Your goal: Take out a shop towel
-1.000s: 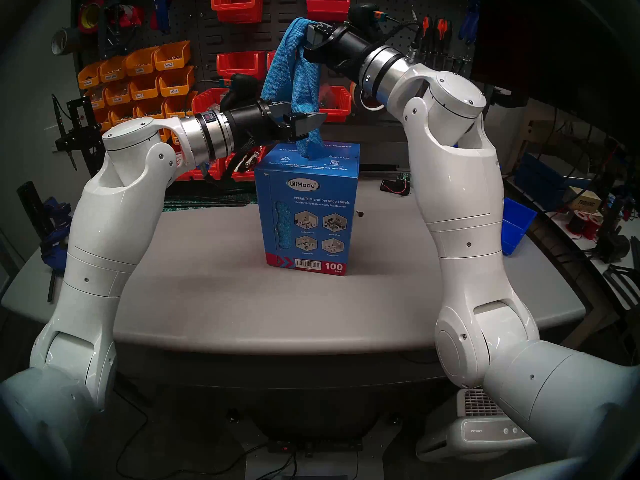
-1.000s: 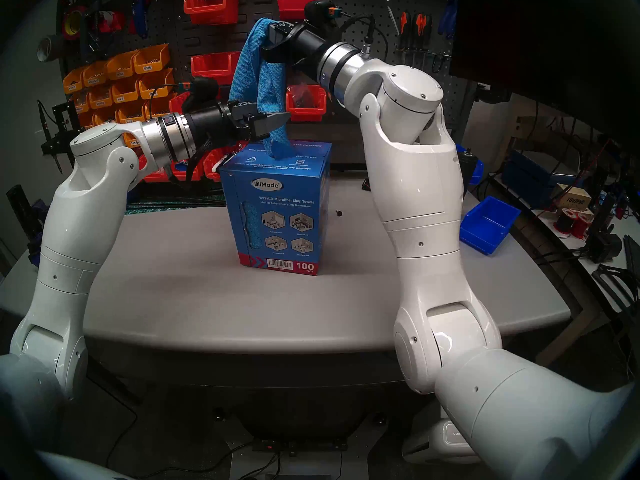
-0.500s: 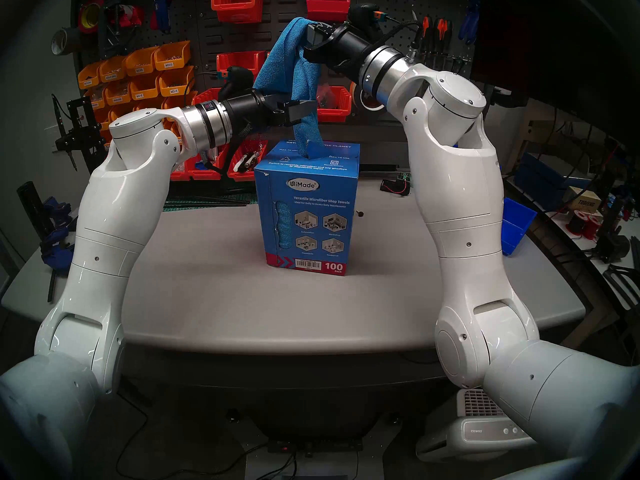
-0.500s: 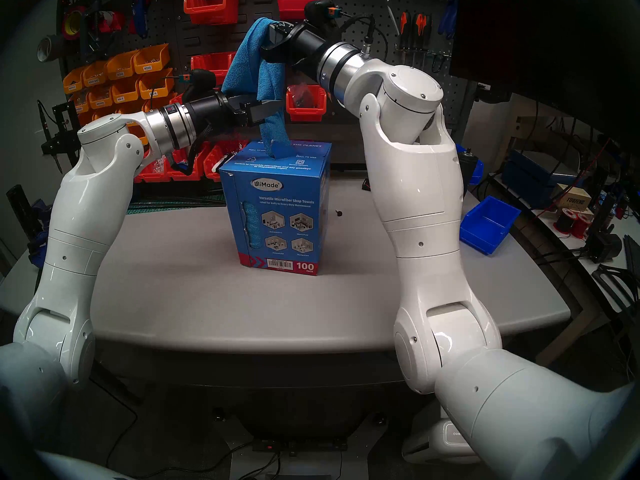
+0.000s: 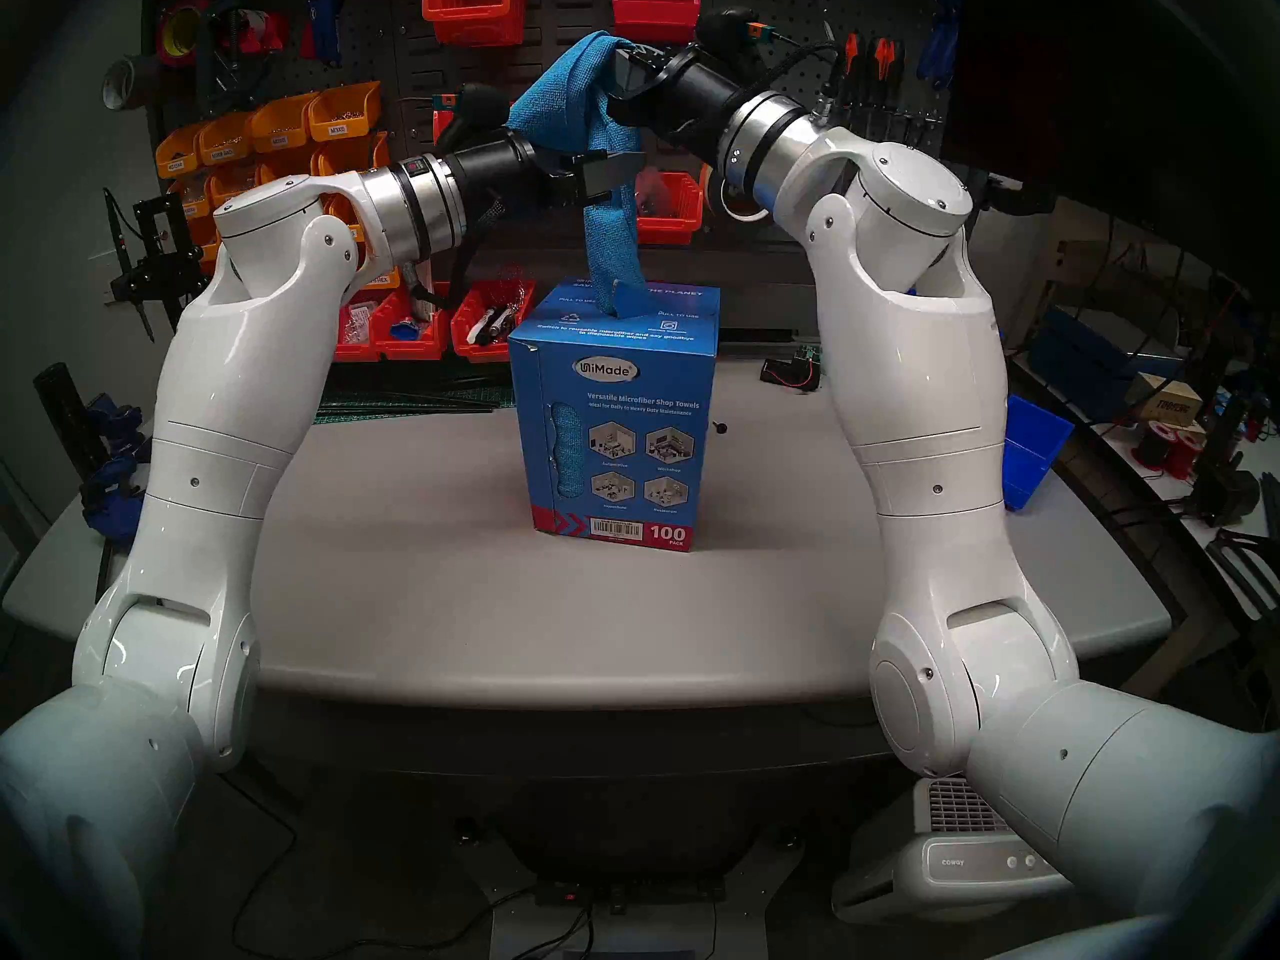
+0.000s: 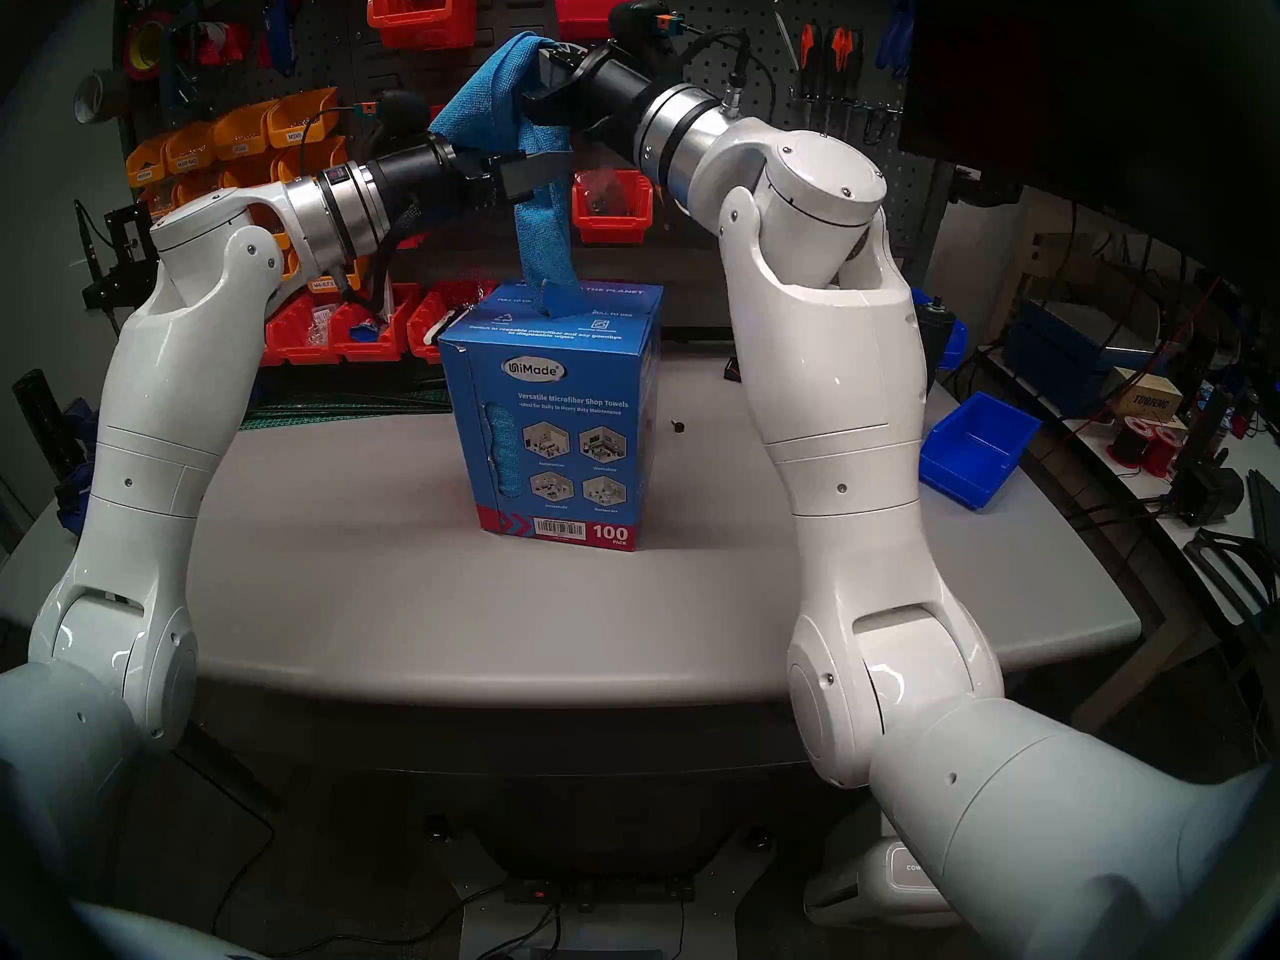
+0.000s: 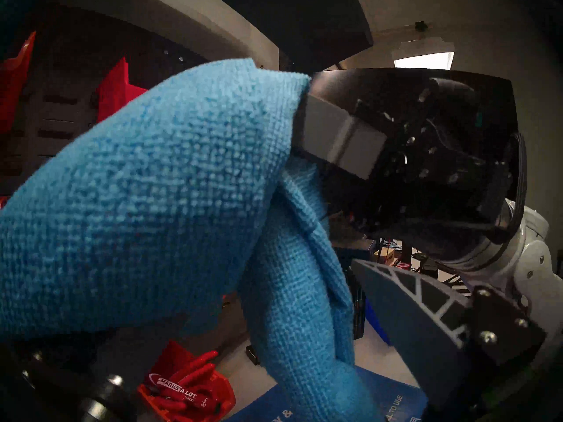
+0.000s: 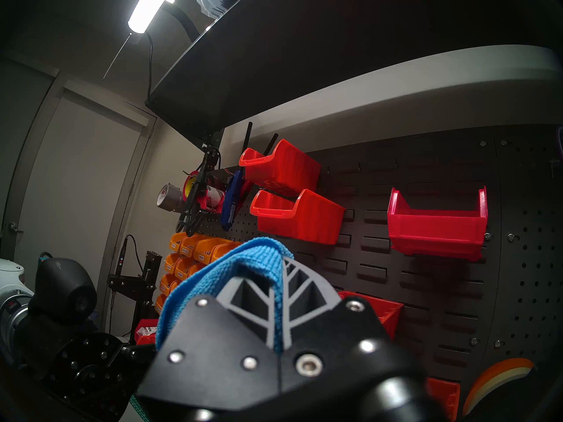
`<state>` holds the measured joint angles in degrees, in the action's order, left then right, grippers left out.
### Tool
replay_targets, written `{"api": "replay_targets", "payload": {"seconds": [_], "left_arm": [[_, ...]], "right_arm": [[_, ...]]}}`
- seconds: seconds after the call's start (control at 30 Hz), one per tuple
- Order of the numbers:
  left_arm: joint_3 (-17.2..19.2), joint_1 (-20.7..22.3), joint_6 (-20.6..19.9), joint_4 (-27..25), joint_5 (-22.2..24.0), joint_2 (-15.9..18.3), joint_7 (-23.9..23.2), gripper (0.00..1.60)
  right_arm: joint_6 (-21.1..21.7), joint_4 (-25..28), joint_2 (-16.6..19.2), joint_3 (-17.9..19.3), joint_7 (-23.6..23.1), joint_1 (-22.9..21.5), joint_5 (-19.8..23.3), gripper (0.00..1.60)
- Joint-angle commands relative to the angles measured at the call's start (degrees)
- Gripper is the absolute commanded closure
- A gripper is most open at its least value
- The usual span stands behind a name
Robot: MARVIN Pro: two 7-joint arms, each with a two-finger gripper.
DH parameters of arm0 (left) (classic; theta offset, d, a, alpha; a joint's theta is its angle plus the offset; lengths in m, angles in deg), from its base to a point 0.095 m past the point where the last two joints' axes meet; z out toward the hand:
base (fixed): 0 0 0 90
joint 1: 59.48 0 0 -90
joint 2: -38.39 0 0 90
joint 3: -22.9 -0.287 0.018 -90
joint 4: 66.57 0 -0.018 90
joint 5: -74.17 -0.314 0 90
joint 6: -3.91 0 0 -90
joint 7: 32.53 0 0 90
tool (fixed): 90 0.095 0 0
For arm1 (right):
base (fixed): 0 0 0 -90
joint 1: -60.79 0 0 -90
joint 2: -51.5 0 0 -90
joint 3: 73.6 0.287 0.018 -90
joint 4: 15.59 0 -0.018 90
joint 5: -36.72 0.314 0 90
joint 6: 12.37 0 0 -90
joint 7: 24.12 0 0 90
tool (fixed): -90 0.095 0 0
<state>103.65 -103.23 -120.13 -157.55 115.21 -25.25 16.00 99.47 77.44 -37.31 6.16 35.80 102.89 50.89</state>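
The right gripper, black with grey ribbed fingers, is clamped on the top fold of the bright blue microfiber shop towel. The towel's tail runs down into the slot of the tall blue printed cardboard box. The left gripper stands wide open astride the hanging cloth, one flap draped over it. That drape could snag, tugging the towel loose or tipping the box on the grey table.

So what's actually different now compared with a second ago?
The left end effector, jaws open, has risen alongside the hanging shop towel, lifting the loose fold draped over it. It has not closed on the cloth. The right end effector stays shut on the towel's top, and the box has not moved.
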Motion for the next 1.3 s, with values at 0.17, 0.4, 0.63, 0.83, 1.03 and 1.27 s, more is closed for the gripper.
{"api": "replay_targets", "payload": {"seconds": [0.17, 0.4, 0.63, 0.83, 1.03, 1.27], "left_arm": [[3.3, -0.8, -1.4, -5.2, 2.9, -0.1, -1.4, 1.60], [6.4, -3.8, -2.8, -8.1, 4.5, -0.4, -0.3, 1.60], [9.3, -6.1, -4.1, -10.2, 5.8, -0.5, 0.4, 1.60], [10.7, -8.3, -5.3, -12.1, 6.8, -0.4, 0.2, 1.60], [11.1, -9.2, -5.5, -12.8, 7.0, -0.8, 0.2, 1.60], [11.1, -9.9, -5.6, -13.3, 7.0, -1.1, -0.1, 1.60]], "right_arm": [[-0.6, 1.5, -0.1, 0.2, -0.1, -1.8, -0.1, 1.60], [-0.6, 1.5, -0.1, 0.2, -0.1, -1.8, -0.1, 1.60], [-0.6, 1.5, -0.1, 0.2, -0.2, -1.8, -0.1, 1.60], [-0.6, 1.5, -0.1, 0.2, -0.3, -1.8, -0.2, 1.60], [-0.6, 1.5, -0.2, 0.3, -0.4, -1.8, -0.3, 1.60], [-0.6, 1.5, -0.3, 0.4, -0.7, -1.8, -0.5, 1.60]]}}
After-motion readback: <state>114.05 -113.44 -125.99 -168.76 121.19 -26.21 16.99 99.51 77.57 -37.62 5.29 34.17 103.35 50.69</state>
